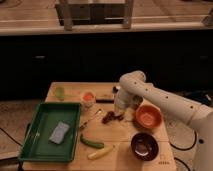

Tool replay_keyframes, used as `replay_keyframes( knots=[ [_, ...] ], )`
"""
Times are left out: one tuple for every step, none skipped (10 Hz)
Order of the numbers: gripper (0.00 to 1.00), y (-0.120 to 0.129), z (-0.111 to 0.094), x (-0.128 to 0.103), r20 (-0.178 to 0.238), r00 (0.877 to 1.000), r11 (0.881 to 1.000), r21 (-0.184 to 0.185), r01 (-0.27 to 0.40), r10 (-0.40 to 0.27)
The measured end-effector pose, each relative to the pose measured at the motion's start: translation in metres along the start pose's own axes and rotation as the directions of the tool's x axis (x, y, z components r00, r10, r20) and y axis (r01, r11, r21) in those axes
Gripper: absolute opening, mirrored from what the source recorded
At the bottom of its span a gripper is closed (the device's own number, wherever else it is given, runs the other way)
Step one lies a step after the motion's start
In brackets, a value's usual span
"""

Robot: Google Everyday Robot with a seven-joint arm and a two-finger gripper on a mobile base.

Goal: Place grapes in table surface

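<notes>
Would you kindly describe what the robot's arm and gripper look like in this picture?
The arm is off-white, built of thick tubular segments with a rounded joint cap and a few small dark dots along its side. No loose cables show on it. The gripper, by the grapes over the table surface, looks pale grey and narrower.

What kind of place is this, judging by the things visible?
Probably a kitchen-like test area: a long counter with dark cabinets runs behind, and the wooden table surface holds an orange bowl, a cucumber and grapes. The gripper is low, close beside the grapes.
</notes>
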Motion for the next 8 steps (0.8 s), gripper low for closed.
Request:
replay_keyframes(
  knots=[
    [0.55, -0.001, 0.002, 0.002, 0.0, 1.0, 1.0, -0.002, -0.007, 0.007],
    [0.65, -0.002, 0.004, 0.005, 0.0, 1.0, 1.0, -0.003, -0.012, 0.012],
    [0.75, -0.004, 0.007, 0.005, -0.001, 1.0, 1.0, -0.006, -0.012, 0.012],
    [0.79, -0.005, 0.008, 0.004, -0.002, 1.0, 1.0, -0.009, -0.011, 0.011],
    [0.8, -0.005, 0.009, 0.005, -0.003, 1.0, 1.0, -0.014, -0.01, 0.01],
    [0.8, -0.006, 0.011, 0.007, -0.006, 1.0, 1.0, -0.022, -0.01, 0.01],
    [0.8, -0.006, 0.014, 0.006, -0.006, 1.0, 1.0, -0.028, -0.006, 0.006],
    [0.8, -0.008, 0.017, 0.005, -0.006, 1.0, 0.999, -0.032, -0.002, 0.002]
  ],
)
